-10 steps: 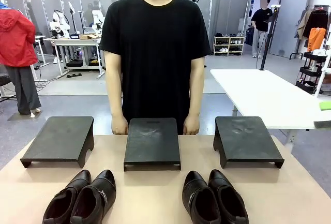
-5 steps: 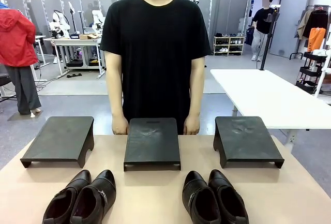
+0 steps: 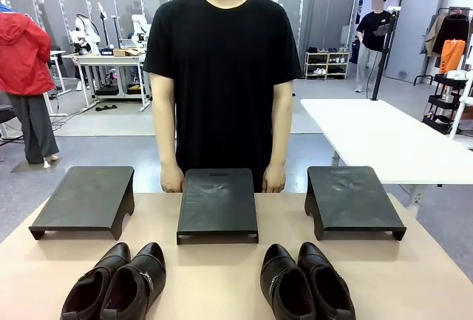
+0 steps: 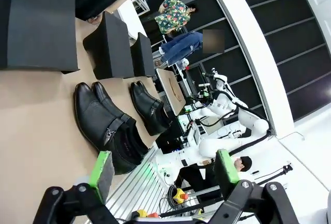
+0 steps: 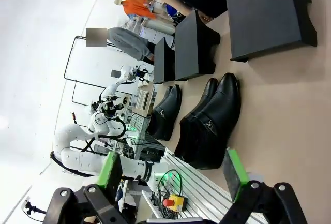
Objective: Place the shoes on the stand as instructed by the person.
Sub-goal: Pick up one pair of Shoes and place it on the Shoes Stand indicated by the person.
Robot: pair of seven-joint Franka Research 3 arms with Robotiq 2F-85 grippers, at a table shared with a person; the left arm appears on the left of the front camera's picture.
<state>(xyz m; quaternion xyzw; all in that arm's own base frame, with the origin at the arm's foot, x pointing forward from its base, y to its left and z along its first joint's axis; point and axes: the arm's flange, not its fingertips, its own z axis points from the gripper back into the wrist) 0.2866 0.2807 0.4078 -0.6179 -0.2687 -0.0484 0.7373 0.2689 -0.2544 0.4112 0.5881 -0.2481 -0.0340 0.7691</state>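
Two pairs of glossy black shoes lie at the table's near edge. The buckle pair (image 3: 117, 284) is on the left and the plainer pair (image 3: 306, 284) on the right. Three low black stands sit beyond them: left stand (image 3: 83, 200), middle stand (image 3: 217, 204), right stand (image 3: 353, 200). The person (image 3: 222, 76) in a black T-shirt stands behind the middle stand, with both hands (image 3: 171, 181) resting at the far table edge. My left gripper (image 4: 164, 166) is open off to the left of the buckle pair (image 4: 106, 128). My right gripper (image 5: 171, 167) is open off to the right of the plainer pair (image 5: 209, 123).
A white table (image 3: 377, 135) stands behind on the right. A figure in a red jacket (image 3: 26, 61) is far off at the left. Bare tabletop (image 3: 214, 276) lies between the two pairs and between shoes and stands.
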